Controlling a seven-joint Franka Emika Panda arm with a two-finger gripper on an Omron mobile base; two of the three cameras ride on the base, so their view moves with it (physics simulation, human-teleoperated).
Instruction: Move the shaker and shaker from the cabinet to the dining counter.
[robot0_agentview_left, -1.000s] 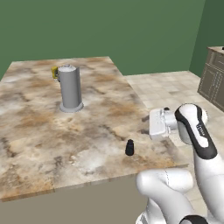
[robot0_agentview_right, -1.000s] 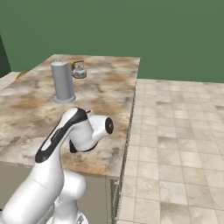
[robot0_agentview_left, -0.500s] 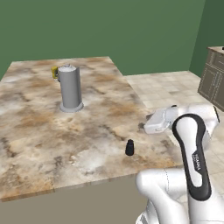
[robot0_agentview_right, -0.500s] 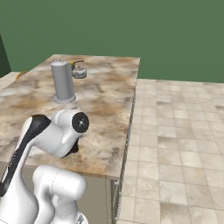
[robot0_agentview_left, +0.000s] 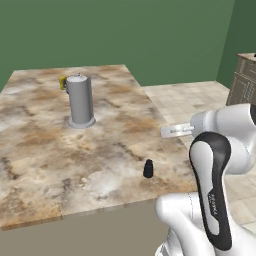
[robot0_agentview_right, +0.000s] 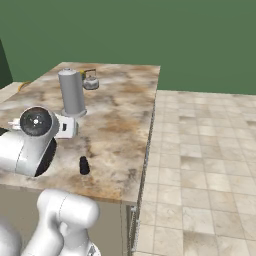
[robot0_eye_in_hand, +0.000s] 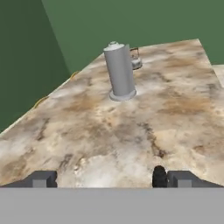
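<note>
Hand view, left to right: left fingertip at the lower edge; tall grey metal cylinder upright on the dining counter, well ahead of the gripper; small silver kettle just behind the cylinder, partly hidden by it; black shaker upright on the marbled top, seen beside the right fingertip but standing clear of the gripper, below it. Jaws spread wide, nothing clamped between them; shaker free-standing on the counter, below and apart from the raised gripper. Left base view, left to right: small yellow object at the far side of the counter, beyond the cylinder, too small to identify; shaker near the front right corner of the slab, below and just left of the white hand; fingers hidden from this side; panelled floor cabinet at the right edge, well apart from the gripper. Right base view, left to right: white hand beside a round dark joint, above the counter; cylinder beyond the hand; kettle farther back, just right of the cylinder; shaker below and right of the hand, near the front edge of the marbled top; tiled floor to the right of the slab.
</note>
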